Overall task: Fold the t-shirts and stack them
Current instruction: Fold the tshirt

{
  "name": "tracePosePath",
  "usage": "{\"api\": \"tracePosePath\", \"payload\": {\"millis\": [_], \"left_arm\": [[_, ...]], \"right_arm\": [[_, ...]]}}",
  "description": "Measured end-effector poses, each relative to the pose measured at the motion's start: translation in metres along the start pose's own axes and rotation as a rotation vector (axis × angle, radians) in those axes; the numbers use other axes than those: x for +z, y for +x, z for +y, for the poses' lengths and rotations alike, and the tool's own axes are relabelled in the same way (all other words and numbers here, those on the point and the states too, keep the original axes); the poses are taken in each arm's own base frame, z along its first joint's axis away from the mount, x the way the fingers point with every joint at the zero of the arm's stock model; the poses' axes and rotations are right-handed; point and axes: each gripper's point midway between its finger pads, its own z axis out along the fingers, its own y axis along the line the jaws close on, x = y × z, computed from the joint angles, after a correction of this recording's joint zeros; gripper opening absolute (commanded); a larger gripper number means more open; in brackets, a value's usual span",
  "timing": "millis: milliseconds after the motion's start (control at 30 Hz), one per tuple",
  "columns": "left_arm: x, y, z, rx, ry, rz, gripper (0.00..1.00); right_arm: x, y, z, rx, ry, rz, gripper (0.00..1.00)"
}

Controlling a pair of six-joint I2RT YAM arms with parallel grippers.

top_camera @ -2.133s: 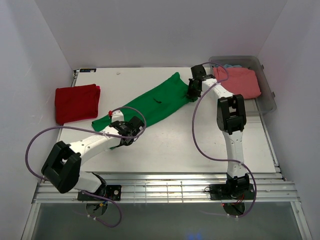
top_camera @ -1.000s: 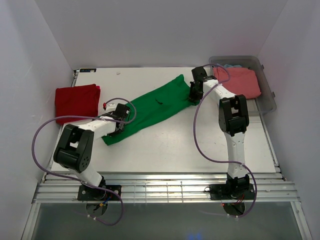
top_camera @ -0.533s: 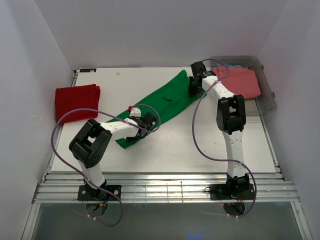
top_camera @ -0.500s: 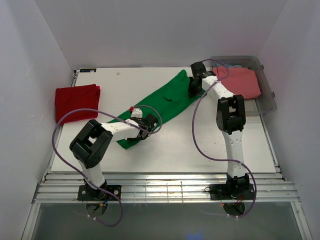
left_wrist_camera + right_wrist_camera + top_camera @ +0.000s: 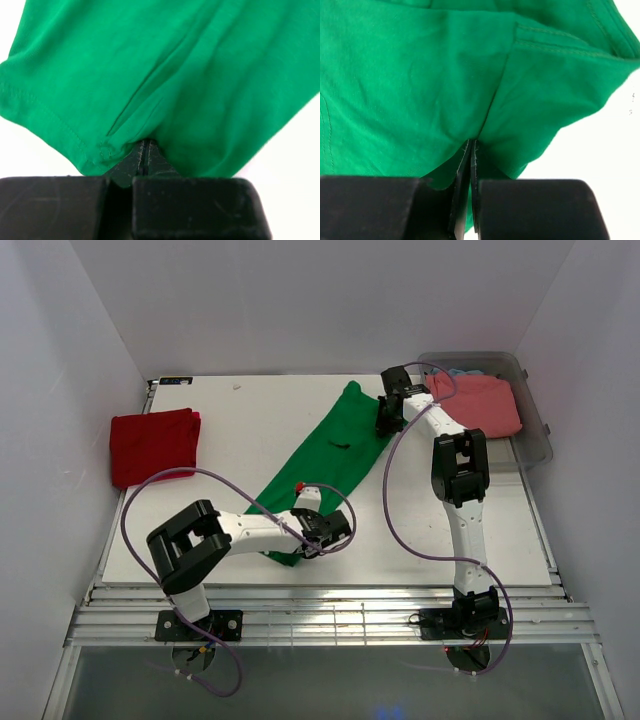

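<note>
Diagonally, a long, creased green t-shirt (image 5: 330, 452)

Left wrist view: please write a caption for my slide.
Left gripper pinching the edge of the green t-shirt.

In bin (image 5: 533, 415), light blue tee (image 5: 461, 371) mostly buried under salmon-pink tee (image 5: 475, 402); green tee (image 5: 335, 445) cropped in both wrist views.

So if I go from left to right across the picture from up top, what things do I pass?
red t-shirt → green t-shirt → pink t-shirt, which lies in the clear bin
</note>
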Motion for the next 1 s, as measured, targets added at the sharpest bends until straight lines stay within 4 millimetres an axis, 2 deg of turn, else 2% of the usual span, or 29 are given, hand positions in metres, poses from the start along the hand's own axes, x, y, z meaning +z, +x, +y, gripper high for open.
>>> {"api": "tracePosePath", "payload": {"millis": [300, 433, 600, 867, 933, 1000], "left_arm": [[-0.022, 0.014, -0.027, 0.087, 0.078, 0.05, 0.0], [-0.033, 0.018, -0.051, 0.119, 0.168, 0.109, 0.0], [-0.053, 0.02, -0.098, 0.094, 0.36, 0.196, 0.0], [-0.093, 0.017, -0.194, 0.032, 0.735, 0.318, 0.0], [-0.099, 0.016, -0.209, 0.023, 0.794, 0.333, 0.0], [-0.104, 0.014, -0.216, 0.014, 0.829, 0.332, 0.0]], "right_arm": [[0.009, -0.012, 0.014, 0.008, -0.057, -0.035, 0.08], [0.016, -0.019, 0.029, 0.025, -0.129, -0.049, 0.08], [0.023, -0.028, 0.05, 0.035, -0.229, -0.066, 0.09], [0.026, -0.029, 0.068, 0.03, -0.33, -0.061, 0.11], [0.026, -0.029, 0.07, 0.027, -0.351, -0.059, 0.15], [0.025, -0.028, 0.074, 0.021, -0.379, -0.054, 0.22]]}}
